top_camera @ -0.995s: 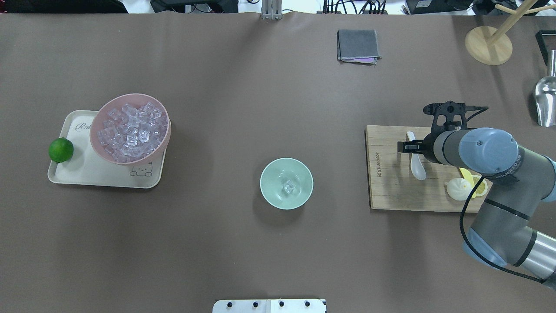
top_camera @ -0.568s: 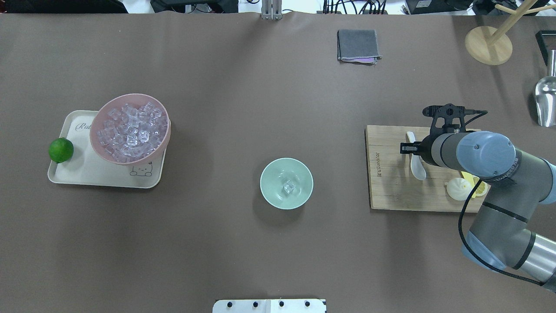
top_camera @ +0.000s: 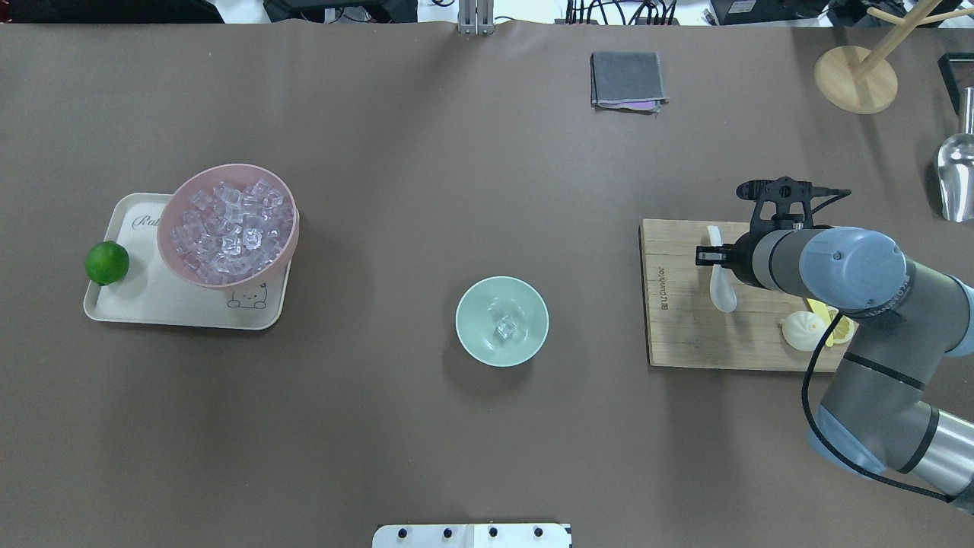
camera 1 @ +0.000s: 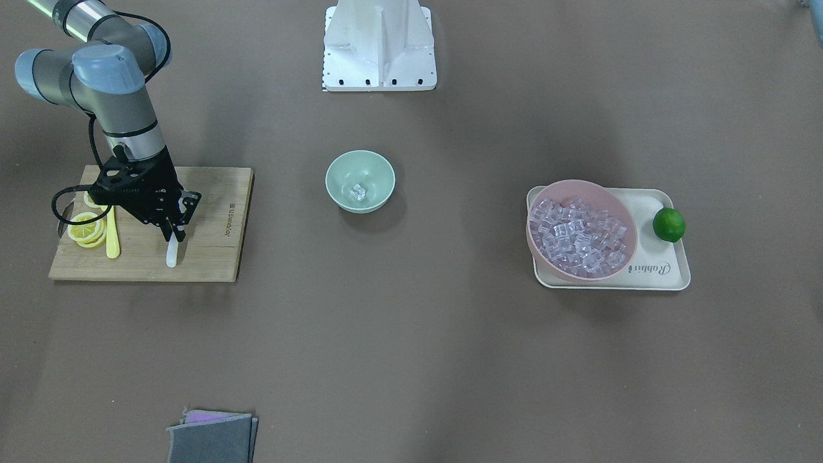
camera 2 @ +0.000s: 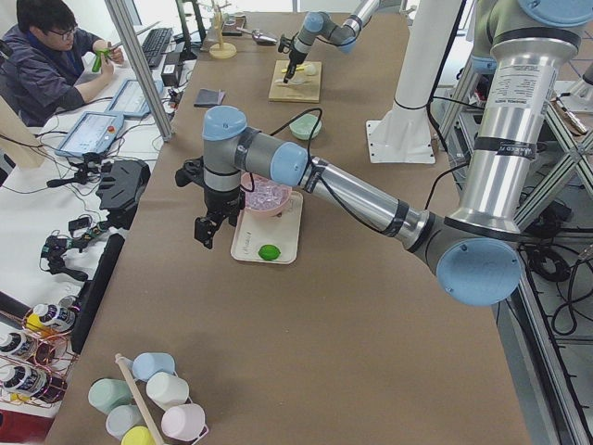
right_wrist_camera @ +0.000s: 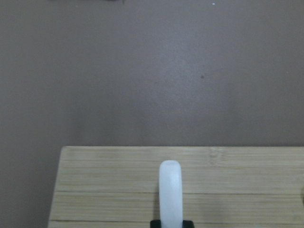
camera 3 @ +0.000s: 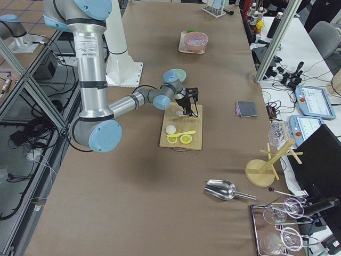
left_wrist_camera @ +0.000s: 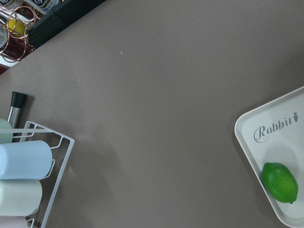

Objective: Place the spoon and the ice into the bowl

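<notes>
One ice cube already resting in bowl, mid-bench toward near edge, waiting for company. Farther, by right edge: right gripper clamped on spoon handle above wooden board, scoop left free for release. Left gripper by left edge: grip unreadable.

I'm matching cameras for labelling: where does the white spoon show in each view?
Front-facing: spoon at lower left.
Overhead: spoon at right, over the cutting board.
Exterior left: top, by the far board, too small to tell.
Exterior right: centre, unclear.
Left wrist: not in it.
Right wrist: handle at bottom centre.
Shared landmark: cutting board.
</notes>
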Robot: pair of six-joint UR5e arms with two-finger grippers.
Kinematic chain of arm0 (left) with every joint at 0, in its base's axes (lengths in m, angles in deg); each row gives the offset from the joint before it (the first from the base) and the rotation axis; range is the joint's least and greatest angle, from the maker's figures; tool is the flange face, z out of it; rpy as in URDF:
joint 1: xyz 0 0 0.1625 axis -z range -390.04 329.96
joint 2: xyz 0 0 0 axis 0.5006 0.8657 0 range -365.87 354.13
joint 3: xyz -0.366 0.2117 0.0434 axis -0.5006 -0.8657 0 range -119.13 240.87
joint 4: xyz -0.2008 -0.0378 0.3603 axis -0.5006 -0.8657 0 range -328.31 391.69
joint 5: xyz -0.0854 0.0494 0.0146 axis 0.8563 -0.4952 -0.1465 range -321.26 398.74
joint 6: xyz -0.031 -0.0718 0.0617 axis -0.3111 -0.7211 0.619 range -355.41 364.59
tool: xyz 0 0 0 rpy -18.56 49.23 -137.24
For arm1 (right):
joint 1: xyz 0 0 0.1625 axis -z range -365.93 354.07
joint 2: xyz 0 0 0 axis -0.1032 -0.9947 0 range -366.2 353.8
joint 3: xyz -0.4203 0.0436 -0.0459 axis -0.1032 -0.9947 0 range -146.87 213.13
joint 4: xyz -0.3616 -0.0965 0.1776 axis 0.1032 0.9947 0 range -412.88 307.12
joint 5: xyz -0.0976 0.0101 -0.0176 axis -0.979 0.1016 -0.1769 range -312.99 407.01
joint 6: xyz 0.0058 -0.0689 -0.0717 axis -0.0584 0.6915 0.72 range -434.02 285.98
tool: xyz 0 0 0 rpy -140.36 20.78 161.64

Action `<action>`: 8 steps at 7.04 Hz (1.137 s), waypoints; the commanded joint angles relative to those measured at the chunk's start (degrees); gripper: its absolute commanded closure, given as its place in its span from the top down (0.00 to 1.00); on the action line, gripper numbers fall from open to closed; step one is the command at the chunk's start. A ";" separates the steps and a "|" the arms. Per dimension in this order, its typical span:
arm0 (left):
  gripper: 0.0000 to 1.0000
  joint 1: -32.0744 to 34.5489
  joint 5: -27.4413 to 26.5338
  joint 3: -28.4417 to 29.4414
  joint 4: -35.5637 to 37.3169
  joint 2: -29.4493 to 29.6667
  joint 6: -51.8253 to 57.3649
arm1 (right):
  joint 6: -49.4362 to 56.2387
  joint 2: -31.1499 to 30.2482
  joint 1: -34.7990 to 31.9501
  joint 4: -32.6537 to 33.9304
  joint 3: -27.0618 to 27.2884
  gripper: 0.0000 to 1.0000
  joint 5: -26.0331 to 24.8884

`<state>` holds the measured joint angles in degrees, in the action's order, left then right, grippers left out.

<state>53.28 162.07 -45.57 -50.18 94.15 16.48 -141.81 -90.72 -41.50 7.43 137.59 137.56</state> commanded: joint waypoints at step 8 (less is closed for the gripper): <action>0.99 0.00 0.77 0.09 0.04 -0.09 -0.11 | -43.82 27.73 15.33 44.70 4.79 0.00 -14.85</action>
<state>53.28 162.84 -45.61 -50.14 94.14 16.37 -182.10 -65.89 -29.48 48.33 142.77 125.72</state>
